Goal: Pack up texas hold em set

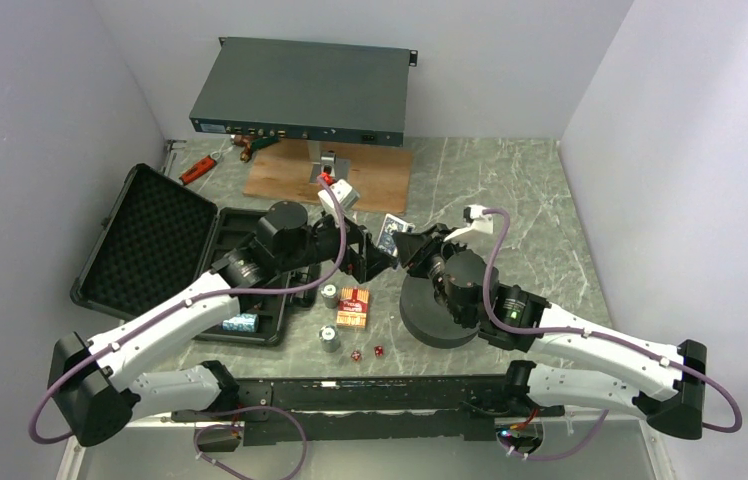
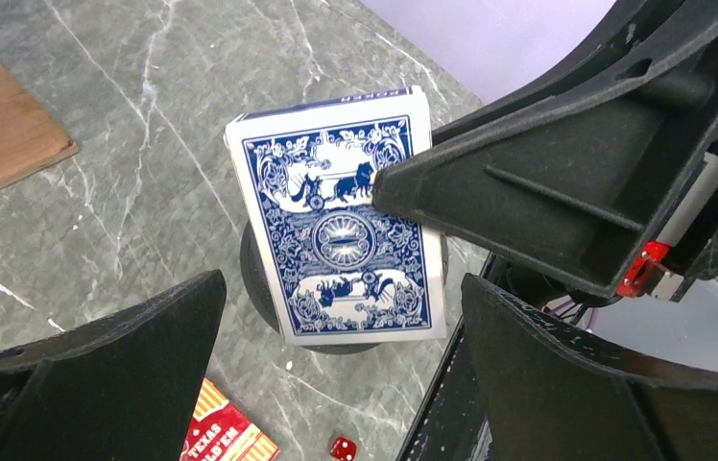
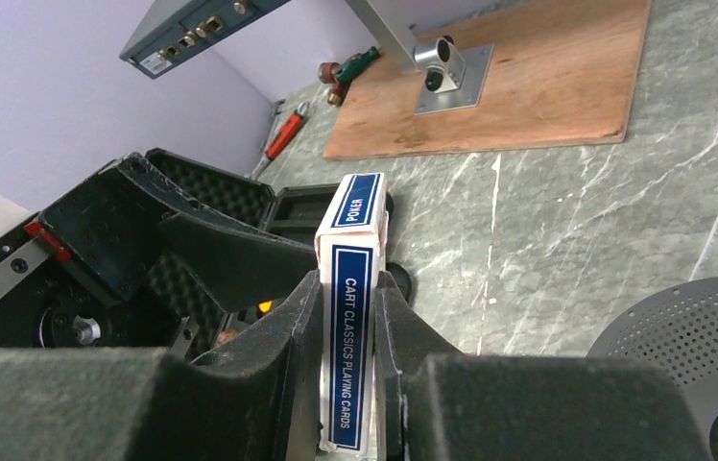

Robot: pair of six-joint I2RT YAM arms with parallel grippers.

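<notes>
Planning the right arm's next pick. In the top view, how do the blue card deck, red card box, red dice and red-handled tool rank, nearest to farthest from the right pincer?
From the right pincer:
1. Blue card deck: clamped in it.
2. Red card box: on the table, left of it, toward the bases.
3. Red dice: past the box, nearer the bases.
4. Red-handled tool: far-left corner.

Deck box (image 2: 341, 226) blue-and-white, ornate scrollwork, second deck box (image 1: 352, 307) red with cream stripes, dice (image 1: 357, 355) red, briefcase (image 1: 150, 240) black, dimpled foam, table (image 1: 510, 190) grey-green marble, white veins.
</notes>
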